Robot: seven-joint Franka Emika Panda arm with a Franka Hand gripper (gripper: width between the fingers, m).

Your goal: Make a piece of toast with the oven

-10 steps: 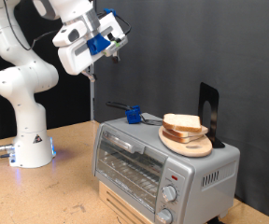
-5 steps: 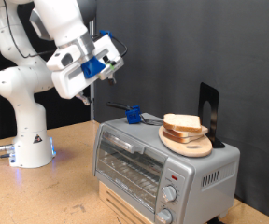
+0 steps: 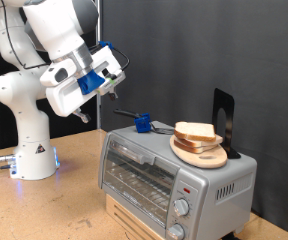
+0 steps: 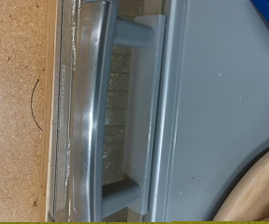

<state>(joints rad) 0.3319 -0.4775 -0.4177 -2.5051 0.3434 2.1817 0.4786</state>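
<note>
A white robot arm (image 3: pixel 29 90) stands on a wooden table (image 3: pixel 44 210), at the left of the exterior view. Its hand is up in the air, to the left of the oven (image 3: pixel 174 175) and above the table. The gripper (image 3: pixel 82 116) points down and a bit left, and its fingers are apart. Nothing can be seen held in it. The hand has blue parts on its side.

The oven is a silver-grey box at the right of the exterior view. Its glass door (image 3: pixel 134 180) is closed, and a wire rack shows behind the glass. A long handle (image 3: pixel 129 157) runs along the top of the door. Two round knobs (image 3: pixel 181 209) sit one above the other on the right side of its front. No words or brand name can be read on it.

A stack of bread slices lies on a round wooden plate (image 3: pixel 199 153), and the plate rests on top of the oven, toward its right end. A small blue thing (image 3: pixel 142 123) stands on the oven top, to the left of the plate. A thin black stand (image 3: pixel 222 120) stands upright behind the plate.

The wrist view looks down on the oven's door handle (image 4: pixel 102 112) and grey top (image 4: pixel 219 103), with the table (image 4: pixel 18 103) beside it. The edge of the wooden plate (image 4: pixel 261 191) shows in one corner. The gripper's fingers do not show in this view.
</note>
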